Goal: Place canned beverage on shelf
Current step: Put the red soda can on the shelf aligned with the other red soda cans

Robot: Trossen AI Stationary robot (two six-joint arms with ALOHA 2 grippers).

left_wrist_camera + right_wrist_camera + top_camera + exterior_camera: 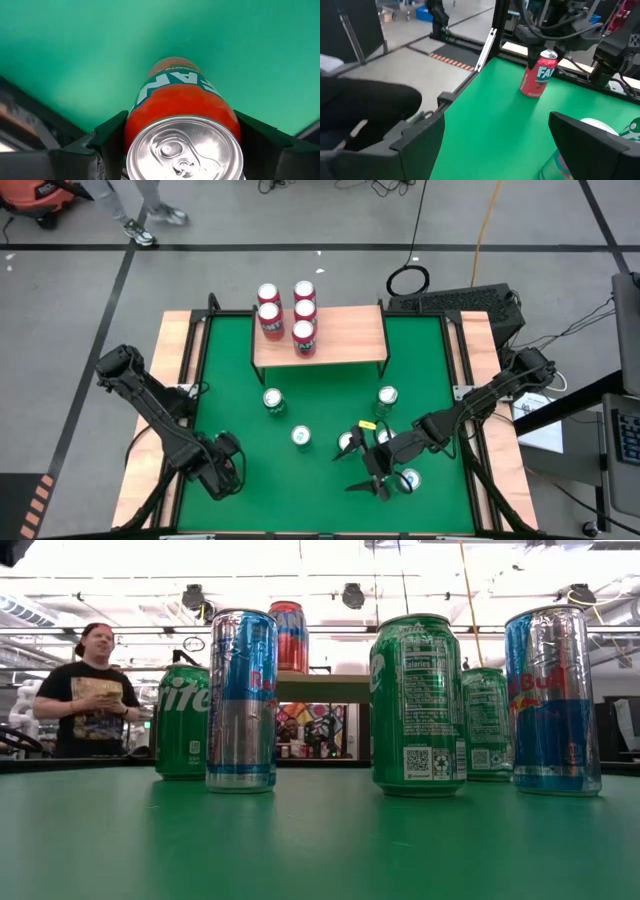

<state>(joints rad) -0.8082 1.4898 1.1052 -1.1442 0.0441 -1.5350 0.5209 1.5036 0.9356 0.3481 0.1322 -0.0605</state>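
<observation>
A red Fanta can [537, 76] is near the table's near-left corner, in my left gripper [182, 145], which is shut on it; in the high view the gripper [226, 466] hides the can. My right gripper [495, 140] is open and empty at the near right [370, 483], among green and silver-blue cans. The shelf [350, 330], a light-wood board on black legs, stands at the far middle with several red cans [303, 335] upright on its left half. My left gripper pinches the red can's side wall just below its top rim [131, 131] between its two fingers, one on each side. The fingers come from above, pointing down. The can is upright; I cannot tell whether its base [527, 93] touches the table.
Several green and silver-blue cans stand on the green table [273, 401] [301, 437] [387, 397] [408, 478], and close in the low view [418, 705] [242, 700]. A can with a silver lid [592, 125] stands by my right finger. A person [95, 690] stands beyond the table.
</observation>
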